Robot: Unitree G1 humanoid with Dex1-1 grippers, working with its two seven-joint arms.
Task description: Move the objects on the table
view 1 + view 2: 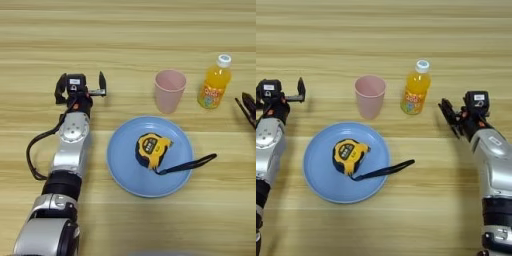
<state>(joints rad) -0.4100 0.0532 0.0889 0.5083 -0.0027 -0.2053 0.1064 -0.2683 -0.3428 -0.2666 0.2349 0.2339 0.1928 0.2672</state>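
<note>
A small orange-juice bottle (216, 82) with a white cap stands upright at the back right of the table (125, 30). A yellow-and-black tape measure (151, 149) lies on a blue plate (120, 170), its black strap (190, 164) trailing over the plate's right rim. My left gripper (81, 85) hovers open above the table, left of the plate, holding nothing. My right gripper (452, 119) sits to the right of the bottle and apart from it, its fingers slightly spread and empty.
A pink cup (170, 90) stands upright between the bottle and the left gripper, just behind the plate. A black cable (32, 160) loops out from the left forearm.
</note>
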